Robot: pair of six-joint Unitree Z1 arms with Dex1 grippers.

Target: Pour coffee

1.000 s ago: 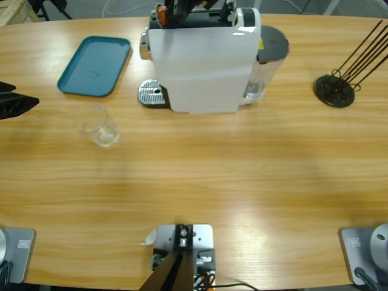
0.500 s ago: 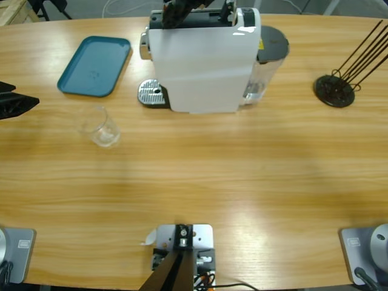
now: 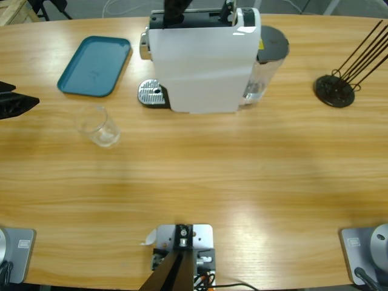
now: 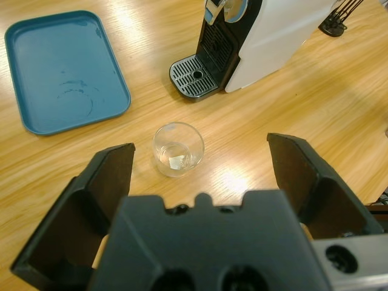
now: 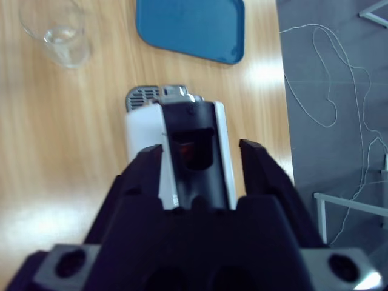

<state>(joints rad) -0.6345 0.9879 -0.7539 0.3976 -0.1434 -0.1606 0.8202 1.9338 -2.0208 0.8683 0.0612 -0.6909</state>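
Note:
The white coffee machine (image 3: 203, 60) stands at the table's back middle, its steel drip plate (image 3: 151, 93) facing left. A clear empty glass (image 3: 98, 126) sits in front-left of it, off the plate. My left gripper (image 3: 18, 100) hovers open at the left edge; its wrist view looks down between wide jaws (image 4: 201, 147) at the glass (image 4: 177, 149). My right gripper (image 3: 176, 7) hangs open over the machine's top; in its wrist view (image 5: 200, 159) the jaws frame the black capsule slot (image 5: 193, 145), with something orange inside.
A blue tray (image 3: 95, 65) lies at the back left, beside the machine. A black stand with thin rods (image 3: 334, 90) stands at the far right. Bare wooden tabletop (image 3: 230, 176) stretches across the front.
An orange piece seen at the right gripper over the machine's top a second ago no longer shows there. That gripper has drawn back toward the top edge. The left gripper and glass stayed put.

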